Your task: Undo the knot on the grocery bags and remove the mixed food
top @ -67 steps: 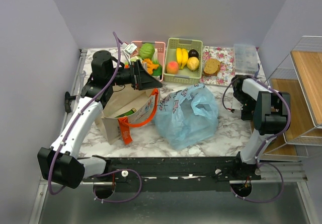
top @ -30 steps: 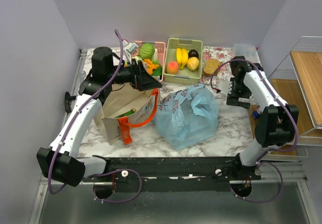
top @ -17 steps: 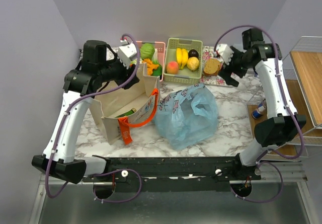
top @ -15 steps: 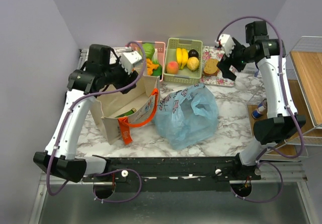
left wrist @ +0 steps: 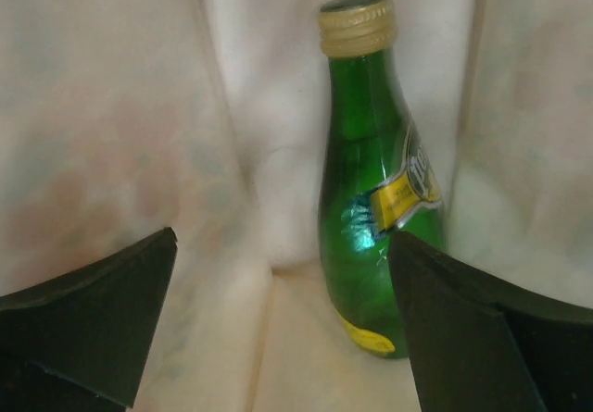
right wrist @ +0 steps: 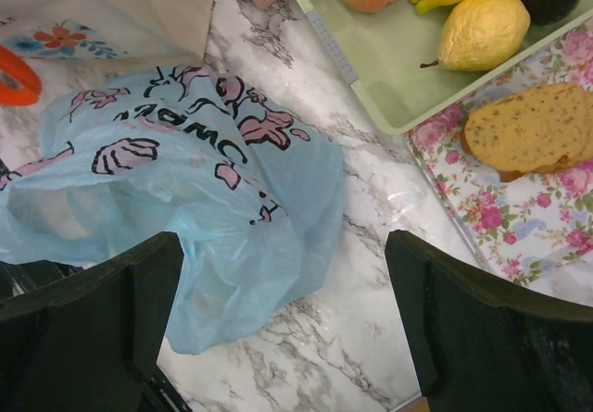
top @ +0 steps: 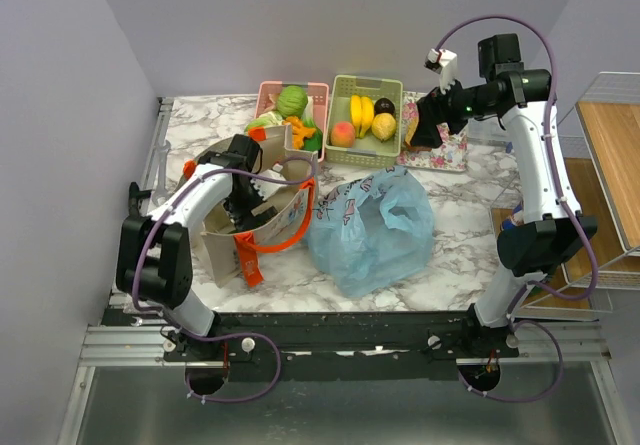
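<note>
Most of the job appeared done: the light blue bag (top: 372, 227) lay slack mid-surface, no knot visible, cabbage (top: 292, 100) in the pink basket (top: 268, 87), peach (top: 343, 133) in the green basket (top: 365, 79), while the left tool (left wrist: 283, 273), inside the tote (top: 222, 250), and right tool (right wrist: 283, 245), overhead, gaped wide and empty.

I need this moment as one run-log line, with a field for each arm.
left gripper open, inside tote, facing green bottle | right gripper open, high, facing blue bag | bag not gripped

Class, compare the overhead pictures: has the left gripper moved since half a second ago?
Yes. The left gripper has dropped from beside the pink basket toward the near edge, into the beige tote.
</note>
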Robot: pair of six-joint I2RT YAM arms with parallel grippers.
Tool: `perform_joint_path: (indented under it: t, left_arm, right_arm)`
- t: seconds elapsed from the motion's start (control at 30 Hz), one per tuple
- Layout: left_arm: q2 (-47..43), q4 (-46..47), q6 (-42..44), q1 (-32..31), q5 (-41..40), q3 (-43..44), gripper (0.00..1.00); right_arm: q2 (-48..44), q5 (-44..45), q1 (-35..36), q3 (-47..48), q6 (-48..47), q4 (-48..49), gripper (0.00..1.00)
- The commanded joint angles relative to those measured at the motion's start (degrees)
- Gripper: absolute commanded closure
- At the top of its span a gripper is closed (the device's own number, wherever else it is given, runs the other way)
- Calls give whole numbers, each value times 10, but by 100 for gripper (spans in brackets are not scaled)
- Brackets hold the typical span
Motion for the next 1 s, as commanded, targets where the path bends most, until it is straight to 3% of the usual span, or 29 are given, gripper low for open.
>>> perform_joint_path:
  t: [0.0, 0.07, 0.2, 0.33, 0.4, 0.67, 0.97]
  left_arm:
    - [57, 80, 7, -3, -68, -54, 2]
    - [78, 98, -3, -3, -59, -64, 4]
    - [98, 122, -12, -4, -25, -83, 28]
    - [77, 116, -32, -4, 18, -82, 77]
    - [51, 102, -47, -4, 37, -75, 97]
    - [-100, 52, -70, -4, 135, -44, 100]
    - [-226, 114, -87, -1, 194, -45, 100]
  right_arm:
    - [-29, -24, 5, -7, 36, 14, 0]
    - [-33, -21, 4, -8, 35, 12, 0]
    - [-40, -11, 4, -17, 34, 15, 0]
    - [-49, -12, 5, -33, 31, 24, 0]
    - [-52, -17, 5, -40, 31, 28, 0]
    - [-62, -42, 11, -73, 37, 51, 0]
    - [-88, -69, 44, -124, 43, 93, 0]
